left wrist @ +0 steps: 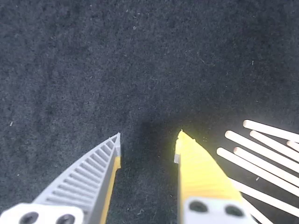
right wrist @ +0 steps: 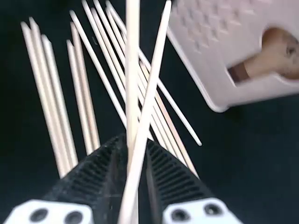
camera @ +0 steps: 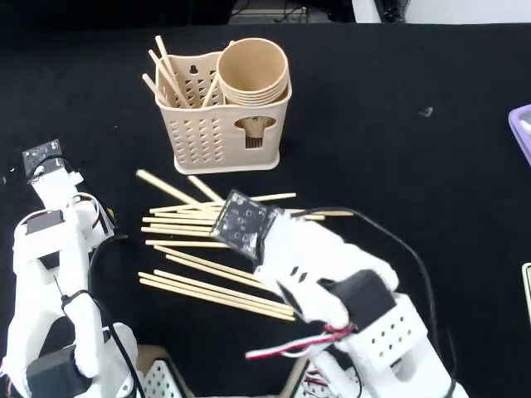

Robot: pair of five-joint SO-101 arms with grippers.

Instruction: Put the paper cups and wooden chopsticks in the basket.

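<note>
Black surface [camera: 415, 166], basket [camera: 199, 137] near far edge holding paper cups [camera: 253, 70].
Right gripper [right wrist: 134, 140] clamps two chopsticks [right wrist: 132, 70], likely for the basket; left gripper [left wrist: 149, 135] spread, empty.

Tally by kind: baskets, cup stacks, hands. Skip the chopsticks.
Basket: 1
Cup stack: 1
Hands: 2, left hand open, right hand shut on chopsticks
Total: 4

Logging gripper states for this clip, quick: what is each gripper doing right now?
Left gripper: open, holding nothing.
Right gripper: closed on two chopsticks.
</note>
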